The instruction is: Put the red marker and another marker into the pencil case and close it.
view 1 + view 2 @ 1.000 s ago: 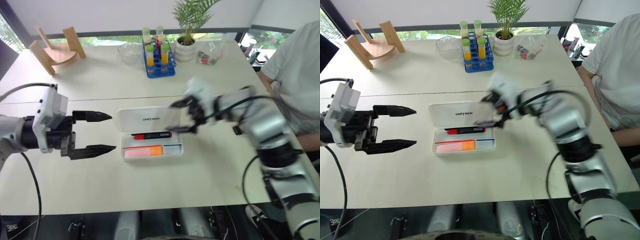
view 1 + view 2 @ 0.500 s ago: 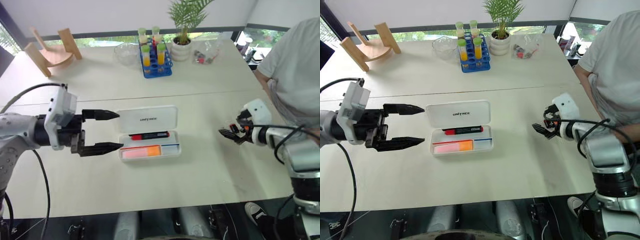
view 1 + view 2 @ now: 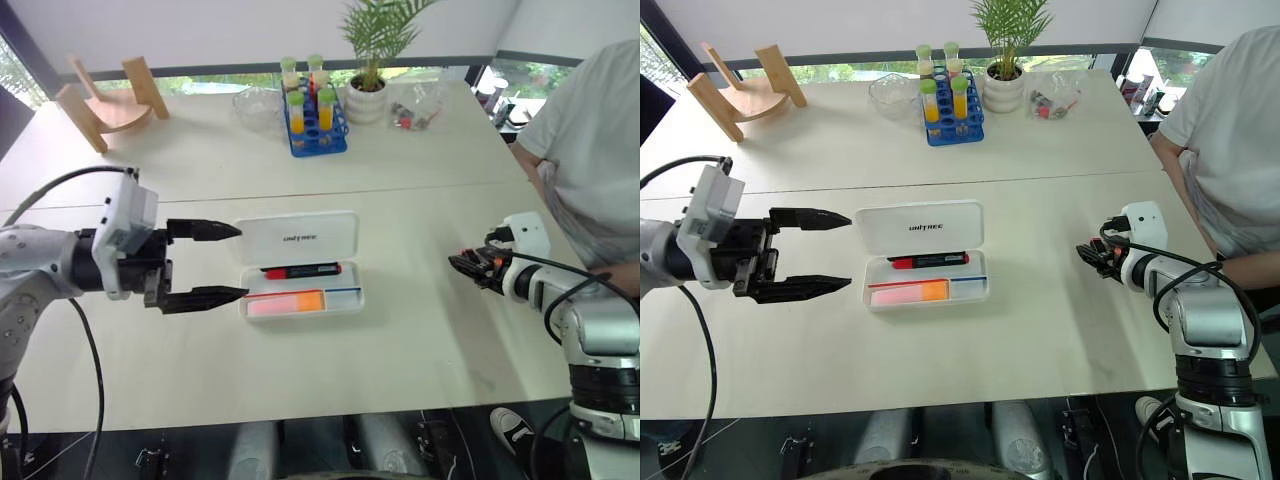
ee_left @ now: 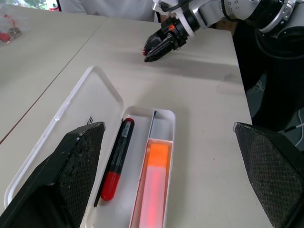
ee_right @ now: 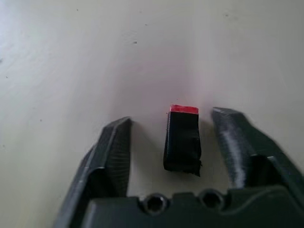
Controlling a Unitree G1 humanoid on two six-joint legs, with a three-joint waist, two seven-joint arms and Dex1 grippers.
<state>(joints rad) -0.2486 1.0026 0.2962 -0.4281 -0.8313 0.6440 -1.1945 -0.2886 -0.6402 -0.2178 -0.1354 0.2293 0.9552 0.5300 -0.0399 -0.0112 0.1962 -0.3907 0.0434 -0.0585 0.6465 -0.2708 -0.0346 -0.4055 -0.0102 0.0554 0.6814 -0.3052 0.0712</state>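
White plastic, the pencil case point(image 3: 300, 268) lies open at the centre of the frame on the pale tabletop point(image 3: 420, 330), its lid folded back flat toward the top of the picture. Inside the tray, the red marker point(image 3: 302, 270) rests lengthwise in the upper compartment, red cap to the left. Below it, in the narrower compartment with the red and blue stripes, lies another marker point(image 3: 287, 303), thick and pale pink-orange. Both are fully inside the tray.

At the left of the frame my left end effector point(image 3: 222, 262) hovers just beside the case's left end, fingers spread wide, one level with the lid and one level with the tray, holding nothing.

At the right of the frame my right end effector point(image 3: 470, 266) sits low over a small black object with a red end on the tabletop, well apart from the case. Its fingers are partly drawn together with a gap between them, and they grip nothing.

Along the upper edge stand a blue rack of tubes point(image 3: 317, 120) filled with yellow and orange liquid, a clear glass bowl point(image 3: 260, 105), a potted plant point(image 3: 372, 92) and a wooden stand point(image 3: 110, 98). A person in a grey shirt point(image 3: 595, 150) sits at the far right.
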